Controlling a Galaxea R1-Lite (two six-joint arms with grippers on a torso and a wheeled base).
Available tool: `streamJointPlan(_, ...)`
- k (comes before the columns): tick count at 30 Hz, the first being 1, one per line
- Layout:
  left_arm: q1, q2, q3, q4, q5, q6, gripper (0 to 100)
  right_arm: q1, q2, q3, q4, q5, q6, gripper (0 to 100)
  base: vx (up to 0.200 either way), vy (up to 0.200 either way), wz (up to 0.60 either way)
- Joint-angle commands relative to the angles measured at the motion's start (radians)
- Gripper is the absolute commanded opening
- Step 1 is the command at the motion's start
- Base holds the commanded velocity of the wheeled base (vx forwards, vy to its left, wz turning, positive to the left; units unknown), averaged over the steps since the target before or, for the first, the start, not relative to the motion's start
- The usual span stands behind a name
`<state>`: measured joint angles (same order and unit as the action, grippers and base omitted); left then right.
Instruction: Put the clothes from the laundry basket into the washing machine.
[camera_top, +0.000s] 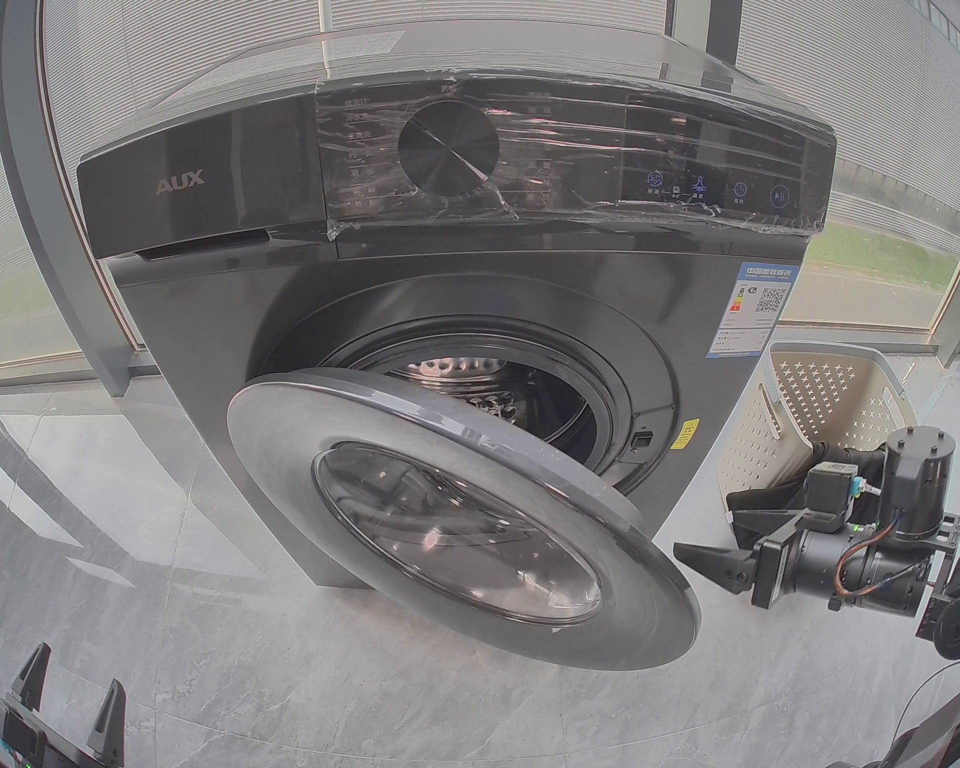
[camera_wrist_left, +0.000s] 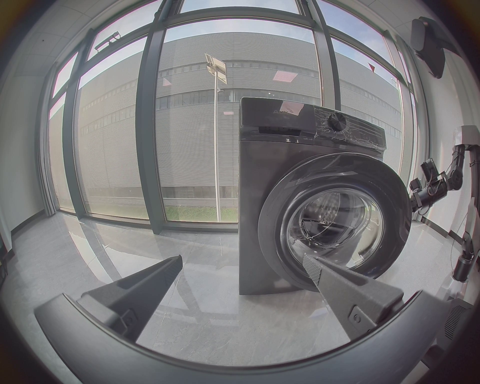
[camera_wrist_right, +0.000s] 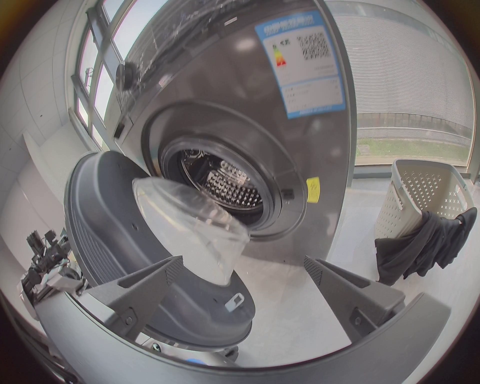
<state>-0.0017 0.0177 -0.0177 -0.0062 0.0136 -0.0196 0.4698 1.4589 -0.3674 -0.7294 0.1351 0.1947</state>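
Head view: washing machine (camera_top: 250, 300), door (camera_top: 640, 600) open; laundry basket (camera_top: 830, 390) on floor just beside it, robot's right; right gripper (camera_top: 715, 545) near basket; L wrist view: left gripper (camera_wrist_left: 242, 260) spread, empty, facing machine; R wrist view: right gripper fingers apart, holding nothing; dark clothes (camera_wrist_right: 425, 245) draped over basket rim.

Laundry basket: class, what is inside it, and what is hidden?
A dark garment hangs over the rim of the laundry basket and down its outside. Perforated inner walls show above it. The basket's bottom is covered, so any clothes there cannot be seen.
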Motion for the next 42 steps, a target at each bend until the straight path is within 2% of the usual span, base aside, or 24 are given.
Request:
streamJointPlan(1, 0.0, -0.015, 0.016, -0.001, 0.0, 0.0, 100, 0.047, 0.066, 0.028, -0.004, -0.002, -0.001, 100, 0.0, 0.0, 0.0)
streamJointPlan(5, 0.0, -0.016, 0.016, 0.0, 0.0, 0.0, 100, 0.082, 0.064, 0.038, -0.002, -0.002, 0.0, 100, 0.0, 0.0, 0.0)
streamJointPlan(6, 0.0, -0.015, 0.016, -0.001, 0.0, 0.0, 100, 0.122, 0.057, 0.059, -0.002, -0.002, 0.0, 100, 0.0, 0.0, 0.0)
streamJointPlan(9, 0.0, -0.015, 0.016, -0.001, 0.0, 0.0, 100, 0.174, 0.044, 0.087, -0.004, -0.003, 0.003, 100, 0.0, 0.0, 0.0)
streamJointPlan(15, 0.0, -0.015, 0.016, -0.001, 0.0, 0.0, 100, 0.151, 0.051, 0.067, -0.031, -0.014, 0.008, 100, 0.0, 0.0, 0.0)
streamJointPlan(16, 0.0, -0.015, 0.016, -0.001, 0.0, 0.0, 100, 0.147, 0.052, 0.064, -0.035, -0.022, 0.011, 100, 0.0, 0.0, 0.0)
streamJointPlan(19, 0.0, -0.015, 0.016, 0.0, 0.0, 0.0, 100, 0.124, 0.103, 0.036, -0.045, -0.095, 0.023, 100, 0.0, 0.0, 0.0)
streamJointPlan(26, 0.0, -0.015, 0.016, 0.0, 0.0, 0.0, 100, 0.127, 0.17, 0.038, -0.076, -0.118, 0.023, 100, -0.029, 0.0, 0.0)
streamJointPlan(32, 0.0, -0.015, 0.016, -0.001, 0.0, 0.0, 100, 0.141, 0.182, 0.048, -0.082, -0.101, 0.025, 100, -0.067, 0.0, 0.0)
streamJointPlan(35, 0.0, -0.015, 0.016, -0.001, 0.0, 0.0, 100, 0.19, 0.178, 0.074, -0.09, -0.066, 0.025, 100, 0.0, 0.0, 0.0)
streamJointPlan(41, 0.0, -0.015, 0.016, 0.0, 0.0, 0.0, 100, 0.244, 0.178, 0.143, -0.171, -0.055, 0.015, 100, 0.0, 0.0, 0.0)
streamJointPlan(42, 0.0, -0.015, 0.016, -0.001, 0.0, 0.0, 100, 0.257, 0.175, 0.166, -0.203, -0.031, 0.014, 100, 0.0, 0.0, 0.0)
